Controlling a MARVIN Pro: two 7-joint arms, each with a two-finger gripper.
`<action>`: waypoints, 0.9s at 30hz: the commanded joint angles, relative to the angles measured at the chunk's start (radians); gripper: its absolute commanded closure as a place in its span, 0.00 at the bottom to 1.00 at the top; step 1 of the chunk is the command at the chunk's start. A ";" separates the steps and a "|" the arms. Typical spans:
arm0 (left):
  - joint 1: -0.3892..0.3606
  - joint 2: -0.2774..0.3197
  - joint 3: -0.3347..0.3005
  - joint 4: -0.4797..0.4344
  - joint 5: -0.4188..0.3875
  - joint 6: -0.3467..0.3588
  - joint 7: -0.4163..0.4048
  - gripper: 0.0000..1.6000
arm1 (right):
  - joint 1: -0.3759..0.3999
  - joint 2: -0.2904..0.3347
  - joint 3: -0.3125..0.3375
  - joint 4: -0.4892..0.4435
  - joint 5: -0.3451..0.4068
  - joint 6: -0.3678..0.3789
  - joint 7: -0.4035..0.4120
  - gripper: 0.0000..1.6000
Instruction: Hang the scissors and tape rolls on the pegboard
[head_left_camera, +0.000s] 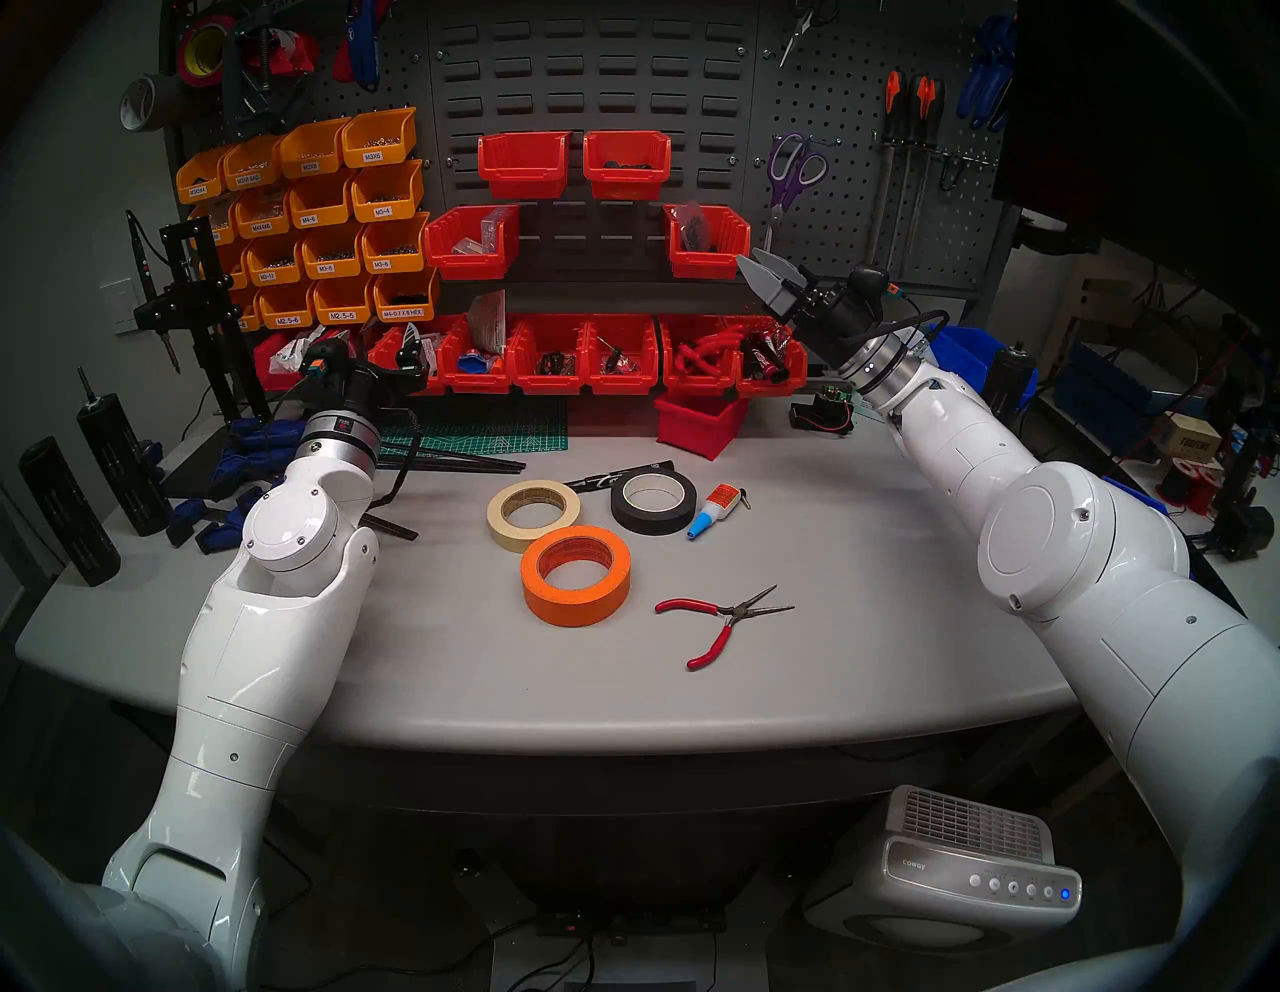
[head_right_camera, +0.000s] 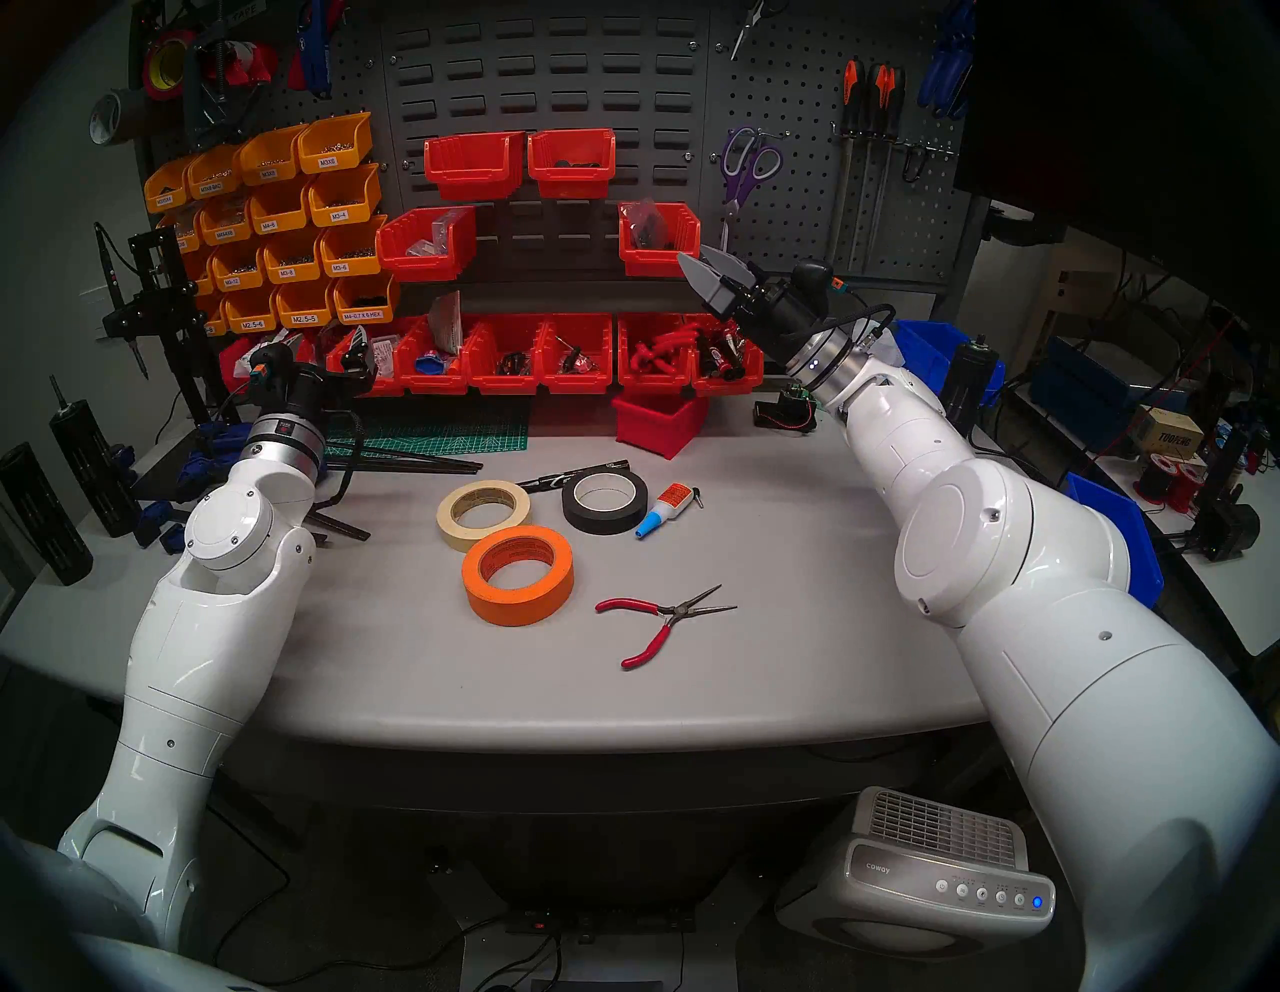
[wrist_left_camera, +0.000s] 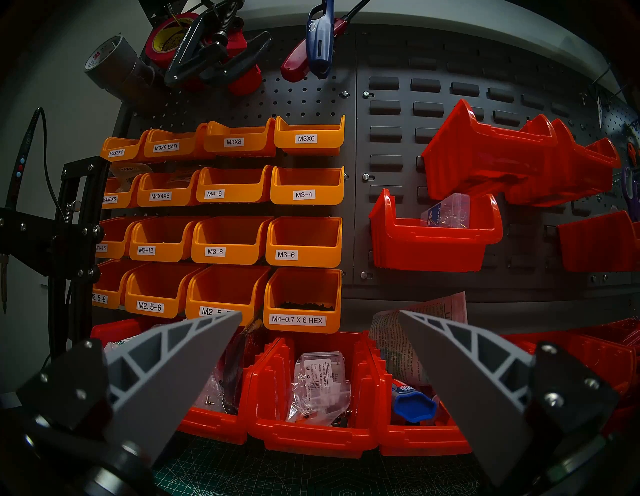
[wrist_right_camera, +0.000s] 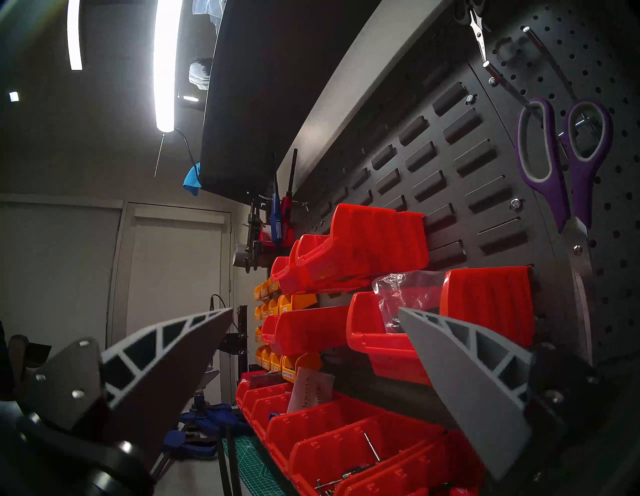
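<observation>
Bare table (head_left_camera: 831, 589) is lying open left of the orange tape roll (head_left_camera: 575, 575); cream roll (head_left_camera: 533, 514), black roll (head_left_camera: 653, 499) and pliers (head_left_camera: 720, 618) are crowding it.

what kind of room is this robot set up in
Most likely a workshop or maker lab. A pegboard on the back wall holds hung tools such as scissors, labelled orange bins hold screws by size, and tape rolls and pliers lie on the workbench.

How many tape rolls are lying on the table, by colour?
Orange roll: 1
Black roll: 1
Cream roll: 1
Total: 3 rolls lying on the table
</observation>
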 joint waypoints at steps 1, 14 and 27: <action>-0.035 0.002 -0.009 -0.030 0.000 -0.013 -0.002 0.00 | 0.022 0.001 0.011 -0.050 0.017 -0.007 -0.001 0.00; -0.035 0.002 -0.009 -0.030 0.000 -0.013 -0.002 0.00 | -0.008 -0.001 0.007 -0.098 0.009 0.013 -0.001 0.00; -0.034 0.003 -0.009 -0.029 0.000 -0.012 -0.001 0.00 | -0.057 -0.027 -0.047 -0.150 -0.007 0.069 -0.001 0.00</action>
